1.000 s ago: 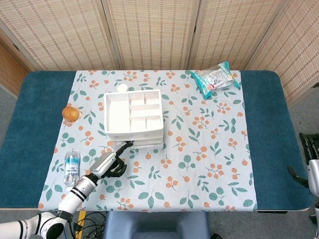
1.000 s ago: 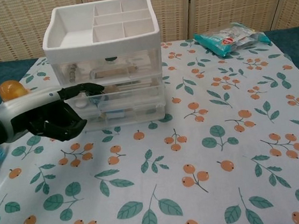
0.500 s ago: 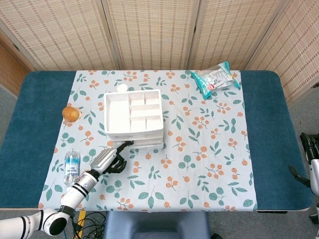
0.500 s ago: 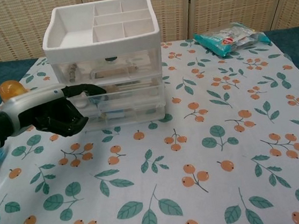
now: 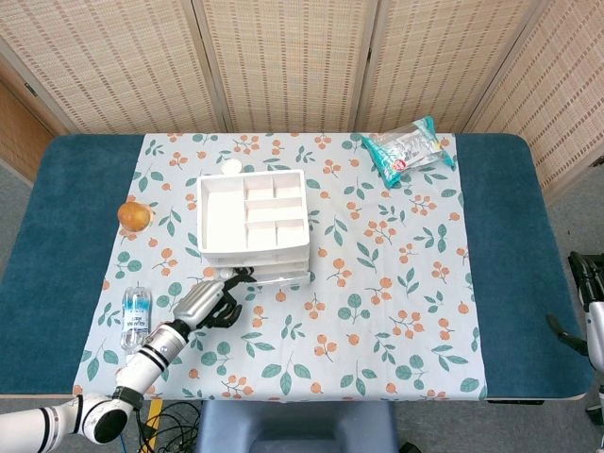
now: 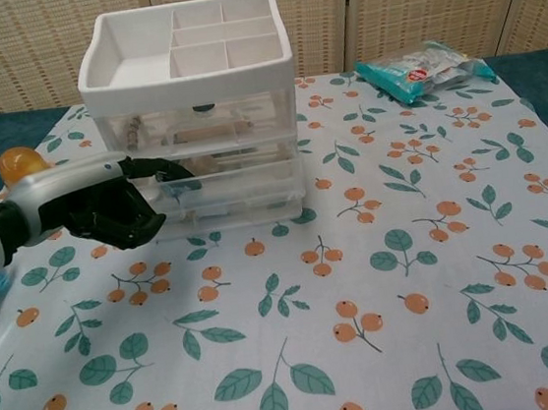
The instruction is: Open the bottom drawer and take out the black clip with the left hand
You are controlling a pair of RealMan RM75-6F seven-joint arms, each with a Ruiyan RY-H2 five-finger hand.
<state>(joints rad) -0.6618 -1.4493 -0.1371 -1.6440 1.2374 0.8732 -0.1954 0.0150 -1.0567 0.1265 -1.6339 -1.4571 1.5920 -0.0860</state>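
The drawer unit (image 6: 196,125) stands on the flowered cloth (image 6: 362,284) of the bench (image 5: 57,236), a white compartment tray on top and clear drawers stacked below. The bottom drawer (image 6: 229,205) lies directly ahead of the left hand (image 6: 105,199), at the same height, its front face pulled slightly forward of the drawers above. The black clip cannot be made out through the clear plastic; a small dark shape shows only behind the top drawer front.

The left hand is clenched, most fingers curled into the palm, with one finger (image 6: 166,166) stretched toward the drawer fronts and its tip touching the clear plastic at the left side of the stack. It holds nothing. In the head view the same hand (image 5: 209,302) sits just in front of the unit's lower left corner.

Compared with a second ago, the hand has moved closer to the unit and the outstretched fingertip has advanced further along the drawer front.

The right hand (image 5: 587,311) rests at the far right edge, apart from everything; whether it is released or clenched I cannot tell.

An orange ball (image 6: 17,163), a water bottle (image 5: 136,316) and a snack packet (image 6: 422,67) lie on the cloth.
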